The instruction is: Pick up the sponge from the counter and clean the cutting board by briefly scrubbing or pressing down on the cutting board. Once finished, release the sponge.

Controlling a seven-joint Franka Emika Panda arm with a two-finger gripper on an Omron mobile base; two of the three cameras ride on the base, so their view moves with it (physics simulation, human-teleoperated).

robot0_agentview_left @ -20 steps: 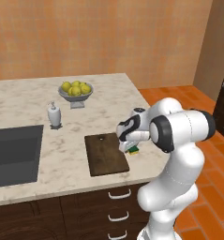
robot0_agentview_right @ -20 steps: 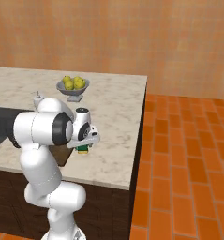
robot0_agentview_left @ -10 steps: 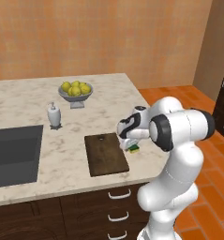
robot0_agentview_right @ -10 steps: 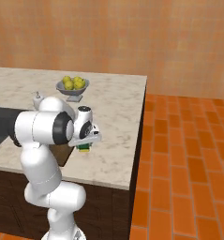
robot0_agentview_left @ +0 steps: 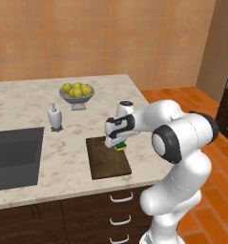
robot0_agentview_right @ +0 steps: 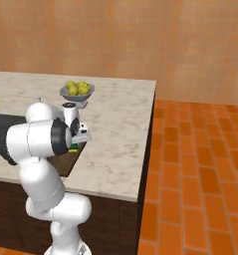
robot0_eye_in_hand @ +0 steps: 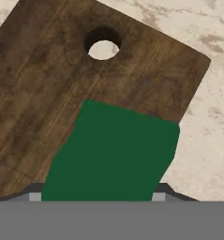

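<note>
My gripper [robot0_agentview_left: 116, 141] is shut on the sponge [robot0_agentview_left: 120, 146], a small block with a green top over yellow. It holds the sponge low over the far right corner of the dark brown cutting board [robot0_agentview_left: 107, 159] on the beige counter [robot0_agentview_left: 29, 102]. Through the hand camera the green sponge [robot0_eye_in_hand: 113, 154] covers part of the cutting board [robot0_eye_in_hand: 43, 89], just short of its small hole [robot0_eye_in_hand: 103, 48]. From the right base camera the gripper [robot0_agentview_right: 77, 140] and sponge [robot0_agentview_right: 74, 146] sit partly behind my arm. Whether the sponge touches the wood cannot be told.
A grey bowl of lemons [robot0_agentview_left: 77, 91] stands at the back of the counter, and a white soap dispenser [robot0_agentview_left: 55, 117] stands left of the board. The dark sink basin [robot0_agentview_left: 13, 155] lies further left. The counter's right edge [robot0_agentview_right: 149, 134] drops to an orange tiled floor.
The gripper has carried the sponge leftward from the bare counter beside the board to over the board's far right corner. The base cameras have not moved.
</note>
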